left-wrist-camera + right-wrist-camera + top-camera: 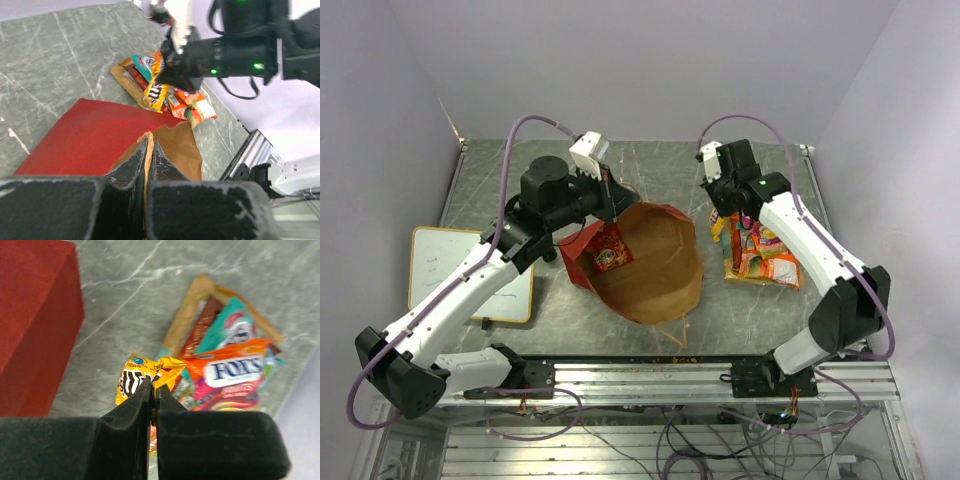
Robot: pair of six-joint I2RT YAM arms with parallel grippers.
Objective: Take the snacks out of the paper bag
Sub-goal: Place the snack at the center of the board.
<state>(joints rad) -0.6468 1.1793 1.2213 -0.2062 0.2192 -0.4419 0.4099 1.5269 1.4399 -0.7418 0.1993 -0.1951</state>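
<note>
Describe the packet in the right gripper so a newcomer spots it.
Right of the big red paper bag lies a pile of snacks. At its bag-side edge the right gripper pinches a small yellow packet. It alone is yellow with black-and-white lettering; its neighbours are larger, orange, teal or brown.

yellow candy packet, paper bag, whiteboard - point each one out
yellow candy packet [132, 377], right wrist view, its crumpled front.
paper bag [660, 270], top external view, brown inner wall.
whiteboard [440, 255], top external view, bare white surface.
</note>
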